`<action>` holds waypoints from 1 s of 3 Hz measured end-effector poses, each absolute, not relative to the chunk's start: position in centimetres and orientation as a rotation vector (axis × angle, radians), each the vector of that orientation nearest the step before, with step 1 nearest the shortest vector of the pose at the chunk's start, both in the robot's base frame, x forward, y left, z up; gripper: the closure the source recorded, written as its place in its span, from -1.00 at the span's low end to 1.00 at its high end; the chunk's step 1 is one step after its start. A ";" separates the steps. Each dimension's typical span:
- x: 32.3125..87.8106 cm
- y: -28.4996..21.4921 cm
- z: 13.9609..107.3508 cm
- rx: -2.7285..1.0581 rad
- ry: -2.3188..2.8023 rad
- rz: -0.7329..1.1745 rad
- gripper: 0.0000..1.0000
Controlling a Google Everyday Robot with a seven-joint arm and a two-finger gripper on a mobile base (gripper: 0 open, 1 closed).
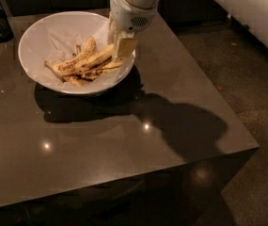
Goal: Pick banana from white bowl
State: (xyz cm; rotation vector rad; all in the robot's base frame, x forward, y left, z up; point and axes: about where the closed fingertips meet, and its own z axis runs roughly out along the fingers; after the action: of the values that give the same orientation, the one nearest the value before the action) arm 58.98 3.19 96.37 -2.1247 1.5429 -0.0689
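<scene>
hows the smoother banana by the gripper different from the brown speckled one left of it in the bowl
Skin: the banana is a smoother yellow, while the speckled banana is dotted with brown.
Place: the banana's right end reaches the gripper at the bowl's right side, while the speckled banana lies further left, apart from it.
Shared: both lie side by side in the white bowl, slanting up to the right.

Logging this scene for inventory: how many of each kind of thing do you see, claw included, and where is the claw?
Bowl: 1, white
Bananas: at least 3, overlapping in the bowl
Claw: 1, over the bananas' right ends by the bowl's right rim
Total: at least 5
</scene>
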 end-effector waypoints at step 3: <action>57.0 0.7 96.8 -1.928 1.520 -0.073 1.00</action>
State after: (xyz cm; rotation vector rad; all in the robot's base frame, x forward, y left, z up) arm 57.03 0.71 96.81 -1.9280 1.5202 -0.0727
